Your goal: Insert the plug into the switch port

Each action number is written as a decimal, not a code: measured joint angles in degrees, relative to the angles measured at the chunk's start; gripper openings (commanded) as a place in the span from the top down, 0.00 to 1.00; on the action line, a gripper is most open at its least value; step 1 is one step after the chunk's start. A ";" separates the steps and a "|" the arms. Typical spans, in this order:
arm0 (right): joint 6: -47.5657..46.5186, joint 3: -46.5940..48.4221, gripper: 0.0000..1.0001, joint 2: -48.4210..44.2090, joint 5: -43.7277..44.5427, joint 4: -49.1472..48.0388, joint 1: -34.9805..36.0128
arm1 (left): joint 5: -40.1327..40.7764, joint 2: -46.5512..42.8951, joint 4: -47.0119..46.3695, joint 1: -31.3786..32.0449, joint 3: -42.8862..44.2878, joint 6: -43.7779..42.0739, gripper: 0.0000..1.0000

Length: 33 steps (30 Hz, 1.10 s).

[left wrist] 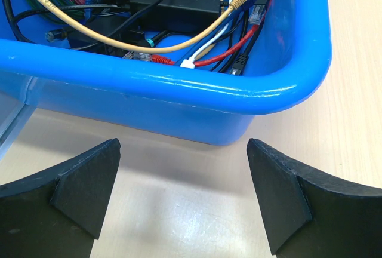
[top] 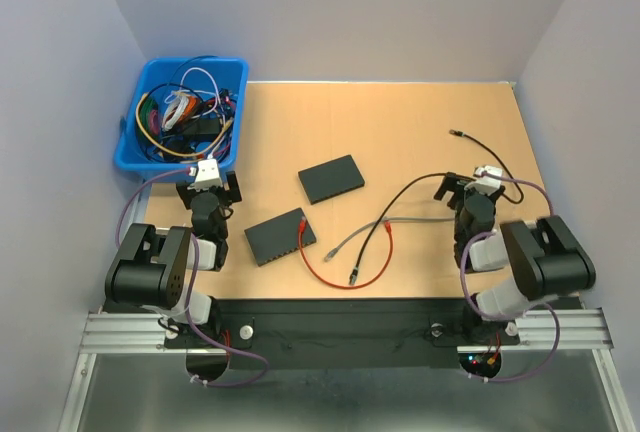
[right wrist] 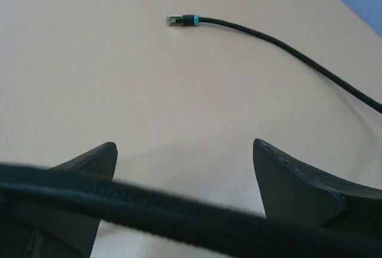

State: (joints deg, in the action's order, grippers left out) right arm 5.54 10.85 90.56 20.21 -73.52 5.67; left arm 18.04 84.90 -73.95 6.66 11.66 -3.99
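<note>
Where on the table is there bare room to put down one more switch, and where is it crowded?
The far strip of the table is bare, between the bin and the black cable, beyond the far switch. The near middle is crowded, right of the near switch, where the red cable, the grey cable and the black one cross.

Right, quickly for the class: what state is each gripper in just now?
Left gripper: open, holding nothing, facing the blue bin.
Right gripper: open, holding nothing; a black Ethernet plug lies on the table ahead.
</note>
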 measured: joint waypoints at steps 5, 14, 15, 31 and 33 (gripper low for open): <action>1.77 -0.35 0.00 -21.46 3.32 9.03 1.27 | 0.02 0.00 -0.02 0.00 0.04 -0.02 0.01; 27.30 -3.93 0.01 -67.80 -2.03 30.16 1.53 | 0.13 0.00 -0.17 0.00 0.09 -0.04 0.01; 29.05 -3.80 0.03 -68.72 -2.58 33.44 1.49 | 0.11 0.00 -0.17 0.00 0.09 -0.04 0.01; 33.14 11.82 0.02 -45.22 -19.67 70.95 20.72 | 0.15 0.00 -0.24 0.00 0.11 -0.04 0.01; 33.09 14.25 0.09 -44.72 -18.10 74.12 25.59 | 0.15 0.00 -0.24 0.00 0.11 -0.04 0.01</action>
State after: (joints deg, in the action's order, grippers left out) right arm 38.63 25.10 45.84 2.11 0.60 31.27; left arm 18.20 84.90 -74.19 6.66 11.77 -4.03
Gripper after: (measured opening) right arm 0.976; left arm 0.989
